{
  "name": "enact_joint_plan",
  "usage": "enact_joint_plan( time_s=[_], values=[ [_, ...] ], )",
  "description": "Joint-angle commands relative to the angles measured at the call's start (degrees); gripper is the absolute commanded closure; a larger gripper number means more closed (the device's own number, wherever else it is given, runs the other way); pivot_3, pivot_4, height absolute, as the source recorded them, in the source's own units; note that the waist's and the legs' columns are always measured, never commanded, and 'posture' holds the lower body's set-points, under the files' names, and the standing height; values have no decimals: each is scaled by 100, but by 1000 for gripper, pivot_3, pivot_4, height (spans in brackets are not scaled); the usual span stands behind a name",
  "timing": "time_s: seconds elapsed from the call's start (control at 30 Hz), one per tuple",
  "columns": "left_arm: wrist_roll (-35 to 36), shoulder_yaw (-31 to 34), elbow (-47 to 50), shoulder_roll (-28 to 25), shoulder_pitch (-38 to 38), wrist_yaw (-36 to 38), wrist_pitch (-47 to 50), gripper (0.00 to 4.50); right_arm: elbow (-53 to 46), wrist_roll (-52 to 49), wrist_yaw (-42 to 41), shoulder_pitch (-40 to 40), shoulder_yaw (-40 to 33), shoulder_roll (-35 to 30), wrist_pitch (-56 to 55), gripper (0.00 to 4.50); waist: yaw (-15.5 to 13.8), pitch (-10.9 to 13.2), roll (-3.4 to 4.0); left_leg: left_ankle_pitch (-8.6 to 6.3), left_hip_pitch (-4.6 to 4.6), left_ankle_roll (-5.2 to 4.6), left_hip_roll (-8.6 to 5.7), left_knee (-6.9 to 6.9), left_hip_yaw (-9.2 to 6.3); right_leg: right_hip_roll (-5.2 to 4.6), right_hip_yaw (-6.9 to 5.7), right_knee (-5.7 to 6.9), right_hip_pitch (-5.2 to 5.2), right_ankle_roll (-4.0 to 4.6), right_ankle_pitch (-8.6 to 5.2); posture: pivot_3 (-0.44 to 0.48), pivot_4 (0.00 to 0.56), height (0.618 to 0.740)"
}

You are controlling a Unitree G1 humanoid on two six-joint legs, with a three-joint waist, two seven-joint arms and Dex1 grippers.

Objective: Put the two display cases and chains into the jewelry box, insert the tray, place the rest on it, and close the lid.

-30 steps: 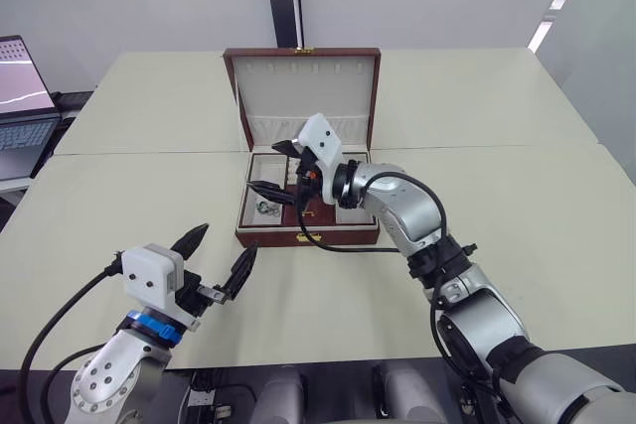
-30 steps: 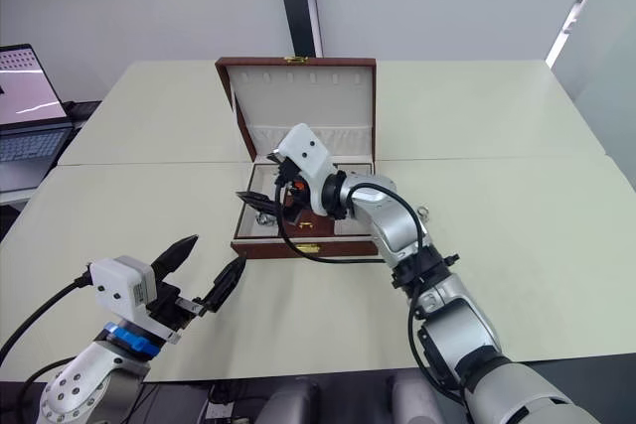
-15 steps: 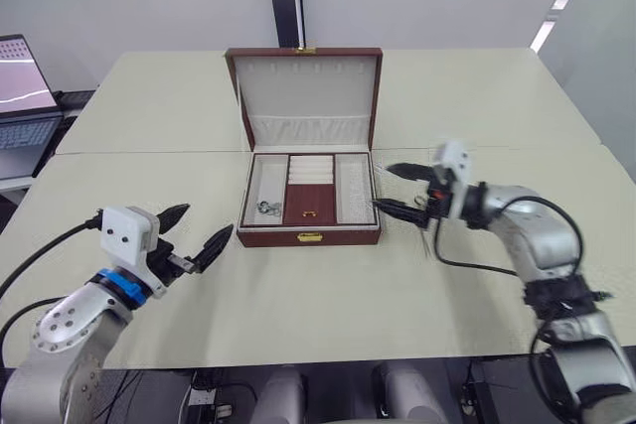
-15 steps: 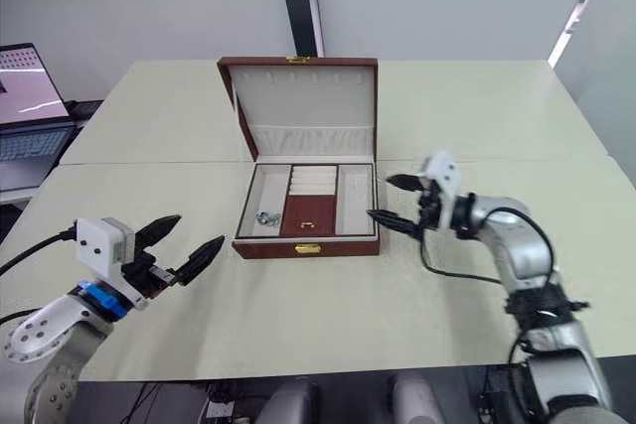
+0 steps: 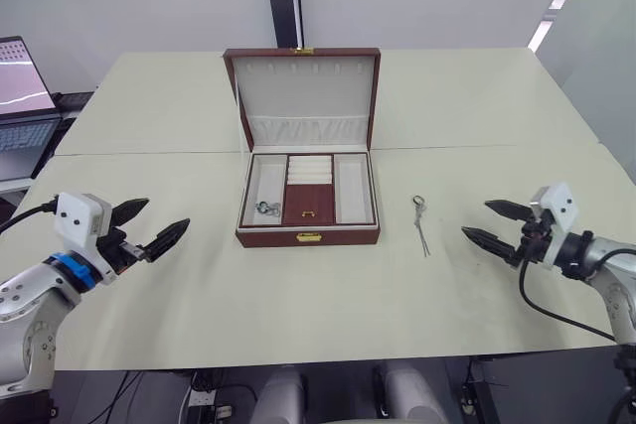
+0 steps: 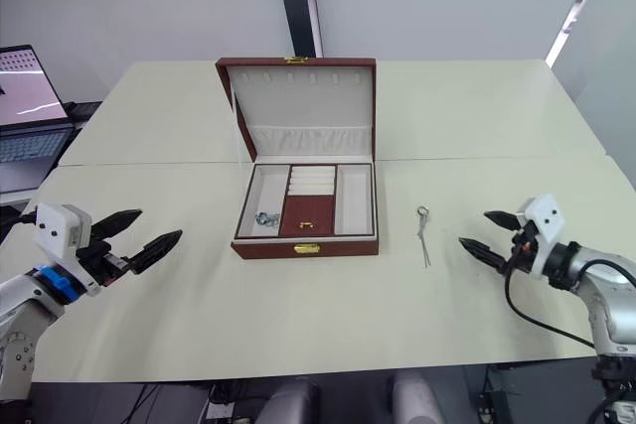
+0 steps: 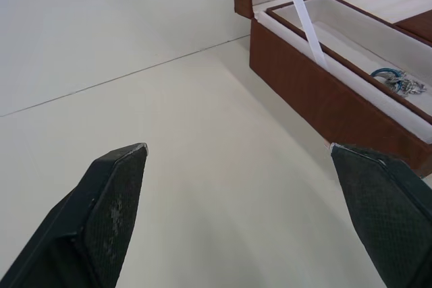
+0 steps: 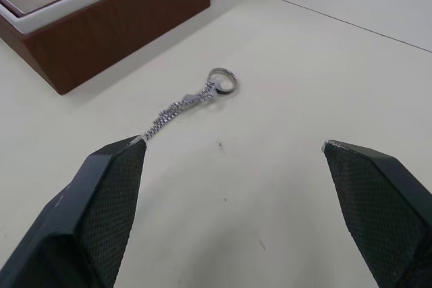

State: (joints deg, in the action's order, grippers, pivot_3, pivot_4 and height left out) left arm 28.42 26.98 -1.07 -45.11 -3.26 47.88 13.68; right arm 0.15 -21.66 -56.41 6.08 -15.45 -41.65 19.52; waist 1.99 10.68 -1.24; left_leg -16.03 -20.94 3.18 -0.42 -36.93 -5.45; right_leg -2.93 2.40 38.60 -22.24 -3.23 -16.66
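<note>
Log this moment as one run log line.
jewelry box: lid up, tray in | chain: on table, right of box | left gripper: open | right gripper: open

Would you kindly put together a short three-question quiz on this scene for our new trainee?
1. True or false: the lid of the jewelry box stands open.
2. The chain lies: A) in the box, B) on the table between the box and the right gripper, C) beside the left gripper.
3. What sits inside the top of the box?

Key
1. True.
2. B.
3. The tray, with small jewelry in its left compartment.
</note>
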Motion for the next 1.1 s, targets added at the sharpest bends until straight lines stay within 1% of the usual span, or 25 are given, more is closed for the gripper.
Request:
enact_joint_plan(
  time_s=[0.03, 0.3, 0.63, 0.93, 1.03, 1.1],
  values=[
    [-108, 263, -258, -115, -65, 184, -329, 0, -36, -44, 53, -73, -237, -113, -194, 63, 0, 0, 0, 0, 0, 0, 0, 0, 0, 0, 0, 0, 0, 0, 0, 0, 150, 740],
    [-180, 666, -880, -256, -319, 411, -721, 0, 632, 131, 18, 34, -173, -226, -626, 63, -11, 0, -1, 0, 0, 0, 0, 0, -3, -1, -2, 0, 1, 0, 0, 0, 150, 740],
    [-206, 962, -1079, -218, -667, 468, -943, 0, 1113, 285, -69, 352, -5, -272, -891, 63, -10, 0, 0, 0, 1, 0, 2, 0, -2, -4, -2, 1, 1, 0, 0, 0, 150, 740],
    [-165, 992, -1128, -214, -738, 465, -1066, 0, 1045, 211, -29, 334, -10, -221, -829, 63, -11, 0, 0, 0, 1, 0, 2, 0, -2, -9, -2, 1, 3, 0, 0, 0, 150, 740],
    [-158, 964, -1092, -194, -748, 511, -1110, 0, 838, 110, 89, 253, -79, -153, -702, 63, -11, 0, 0, 0, 1, 0, 2, -1, -2, -9, -2, 2, 3, 0, 0, 0, 150, 740],
    [-128, 903, -911, -126, -804, 556, -1132, 0, 519, -17, 286, 167, -149, -33, -542, 63, -11, 0, 0, 0, 1, 0, 2, -1, -2, -9, -2, 2, 3, 0, 0, 0, 150, 740]
  ],
)
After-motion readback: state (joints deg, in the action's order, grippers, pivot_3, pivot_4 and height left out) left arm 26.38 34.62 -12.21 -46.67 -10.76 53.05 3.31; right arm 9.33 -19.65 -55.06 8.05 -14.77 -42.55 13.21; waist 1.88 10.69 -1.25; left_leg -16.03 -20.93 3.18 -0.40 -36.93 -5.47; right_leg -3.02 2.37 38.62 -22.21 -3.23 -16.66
